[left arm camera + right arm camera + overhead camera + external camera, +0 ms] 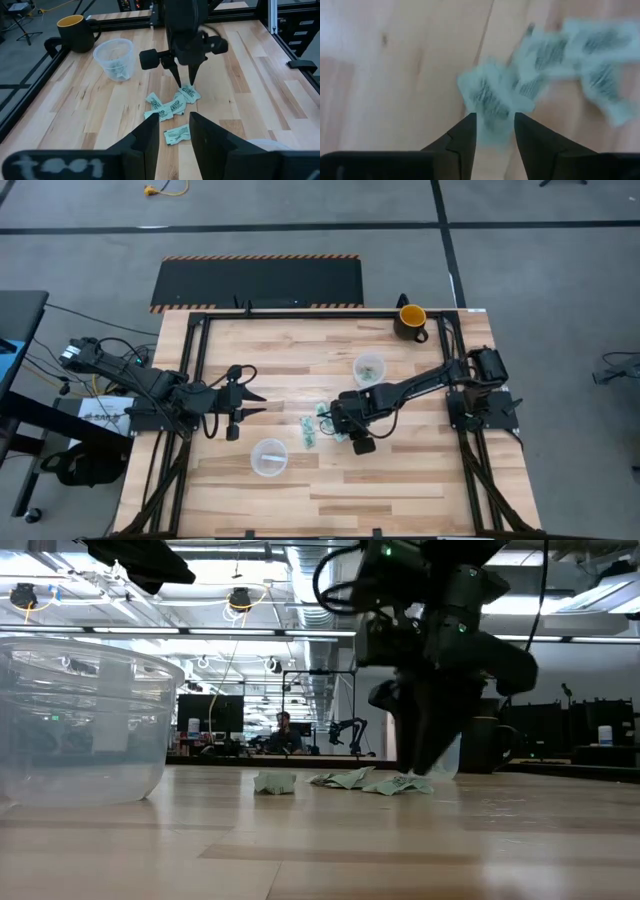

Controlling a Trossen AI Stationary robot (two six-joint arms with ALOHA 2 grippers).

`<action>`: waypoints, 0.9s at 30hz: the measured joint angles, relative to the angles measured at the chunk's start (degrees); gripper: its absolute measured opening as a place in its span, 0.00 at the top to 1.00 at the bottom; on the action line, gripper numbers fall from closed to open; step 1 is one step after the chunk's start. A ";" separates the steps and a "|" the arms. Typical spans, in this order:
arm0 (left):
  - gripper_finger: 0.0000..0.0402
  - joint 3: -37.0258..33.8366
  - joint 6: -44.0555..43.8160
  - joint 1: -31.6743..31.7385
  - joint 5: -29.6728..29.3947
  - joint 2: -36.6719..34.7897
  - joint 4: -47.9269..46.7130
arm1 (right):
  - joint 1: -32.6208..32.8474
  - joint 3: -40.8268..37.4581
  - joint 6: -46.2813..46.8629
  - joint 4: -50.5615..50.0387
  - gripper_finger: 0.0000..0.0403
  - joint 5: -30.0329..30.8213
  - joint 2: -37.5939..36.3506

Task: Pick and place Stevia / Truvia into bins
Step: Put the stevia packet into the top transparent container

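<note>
Several light green and white Stevia sachets lie loosely clustered, flat on the wood, mid-table; the left wrist view shows most of the sachets overlapping, with one lying apart. My right gripper points down over the pile, open, its fingers on either side of one sachet. One clear cup farther back holds a few sachets. The other clear cup stands nearer the front. My left gripper hovers open to the left of the pile, touching nothing. My right gripper comes at one sachet at the pile's far right end from above, pointing down, with a finger on each side of it. The sachet lies flat on the table. Whether the fingertips touch it, I cannot tell.
A dark mug with a yellow inside stands at the table's far right corner. A black metal frame runs along the table's edges. Bare wood lies in front of the near cup and to the pile's right.
</note>
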 joint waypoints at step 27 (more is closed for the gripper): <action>0.76 0.00 0.00 0.01 0.00 -0.01 0.23 | -0.90 0.19 -0.45 1.82 0.82 -3.85 3.06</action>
